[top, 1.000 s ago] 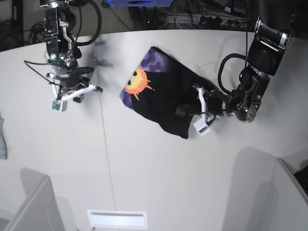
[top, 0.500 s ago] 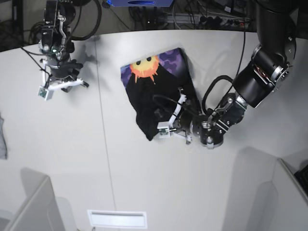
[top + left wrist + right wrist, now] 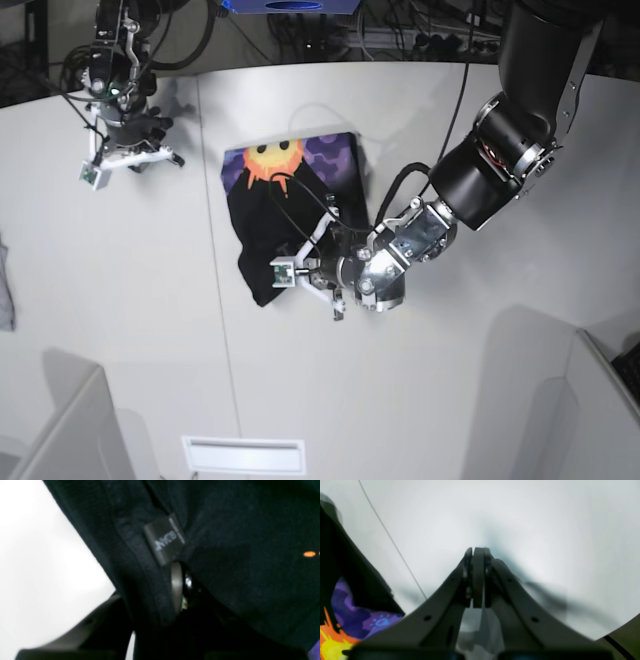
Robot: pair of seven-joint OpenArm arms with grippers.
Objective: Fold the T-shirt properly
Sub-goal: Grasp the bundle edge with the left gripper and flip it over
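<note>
Left wrist view shows our left pincer (image 3: 178, 600) pinching the shirt (image 3: 225, 530) — we judge we're positioning the folded bundle; next, lay it flat — then release.

lab-like robot workspace, two mounted arms (image 3: 125, 90), white tabletop (image 3: 130, 330)

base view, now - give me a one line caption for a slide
Left end effector over the lower part of a black T-shirt with a sun face, right arm off to one side.
</note>
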